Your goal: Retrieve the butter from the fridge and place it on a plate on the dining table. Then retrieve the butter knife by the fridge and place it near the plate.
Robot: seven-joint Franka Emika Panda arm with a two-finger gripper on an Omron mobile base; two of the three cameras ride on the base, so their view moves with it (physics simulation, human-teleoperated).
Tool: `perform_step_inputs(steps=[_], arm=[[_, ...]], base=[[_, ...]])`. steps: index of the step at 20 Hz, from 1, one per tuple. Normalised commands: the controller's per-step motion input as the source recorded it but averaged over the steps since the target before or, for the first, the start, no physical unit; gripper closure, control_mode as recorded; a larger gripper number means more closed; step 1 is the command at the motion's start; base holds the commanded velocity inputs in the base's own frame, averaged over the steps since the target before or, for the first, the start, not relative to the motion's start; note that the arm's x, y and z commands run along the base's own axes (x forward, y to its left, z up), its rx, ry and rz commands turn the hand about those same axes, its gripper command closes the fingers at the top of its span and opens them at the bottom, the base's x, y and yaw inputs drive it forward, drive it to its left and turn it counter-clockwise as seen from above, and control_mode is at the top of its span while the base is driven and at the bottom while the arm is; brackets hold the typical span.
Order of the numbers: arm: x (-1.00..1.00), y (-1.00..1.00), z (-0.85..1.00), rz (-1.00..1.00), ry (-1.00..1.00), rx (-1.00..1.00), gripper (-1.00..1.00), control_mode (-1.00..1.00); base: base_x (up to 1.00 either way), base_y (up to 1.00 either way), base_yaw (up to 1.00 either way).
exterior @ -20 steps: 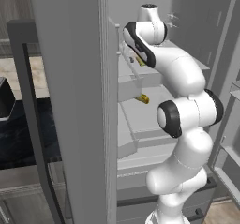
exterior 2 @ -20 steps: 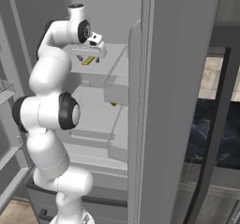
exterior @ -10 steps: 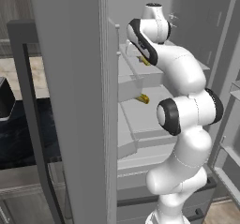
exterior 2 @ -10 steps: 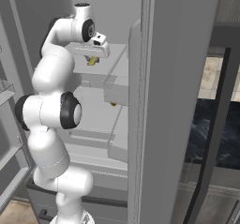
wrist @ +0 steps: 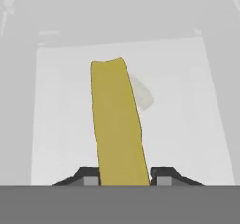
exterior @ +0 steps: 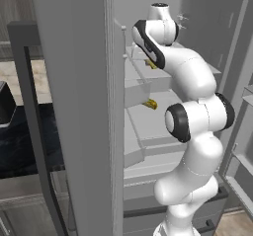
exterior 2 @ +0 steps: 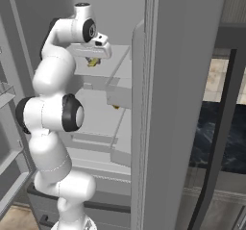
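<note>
The fridge (exterior: pixel 74 106) stands open, and my arm reaches onto an upper shelf (exterior 2: pixel 115 65). The butter (wrist: pixel 117 124) is a yellow stick clamped between my two dark fingertips (wrist: pixel 89 178), pointing away from the hand. My gripper (wrist: pixel 123 180) is shut on it. From the base views the butter (exterior: pixel 150 64) (exterior 2: pixel 92 62) shows as a small yellow bit under the gripper (exterior: pixel 149 61) (exterior 2: pixel 94 58), just over the shelf. The plate, the dining table and the butter knife are out of view.
A second small yellow item (exterior: pixel 150 103) (exterior 2: pixel 116 107) lies on the shelf below. The open grey fridge door (exterior 2: pixel 182 104) stands close beside the arm. A dark veined counter top (exterior: pixel 20 136) (exterior 2: pixel 216 133) lies beyond the door. Door bins (exterior: pixel 242 131) flank the other side.
The jaws were open a second ago and have closed on the butter. The hand has shifted slightly over the upper shelf.
</note>
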Motion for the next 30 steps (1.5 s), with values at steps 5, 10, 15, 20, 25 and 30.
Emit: perform_step_inputs(steps=[5, 10, 15, 20, 25, 30], arm=[[0.00, 0.08, 0.00, 0.00, 0.00, -0.03, 1.00, -1.00], [-0.10, 0.00, 0.00, 0.00, 0.00, 0.00, 1.00, -1.00], [-0.75, 0.00, 0.01, 0.00, -0.03, 0.02, 1.00, -1.00], [-0.96, 0.00, 0.03, 0.00, -0.10, 0.00, 1.00, -1.00], [-0.99, 0.00, 0.01, 0.00, -0.25, 0.00, 1.00, -1.00], [-0.98, 0.00, 0.04, 0.00, -0.16, 0.00, 1.00, -1.00]], base=[[0.00, 0.00, 0.00], [0.00, 0.00, 0.00], [0.00, 0.00, 0.00], [0.00, 0.00, 0.00], [0.00, 0.00, 0.00], [0.00, 0.00, 0.00]])
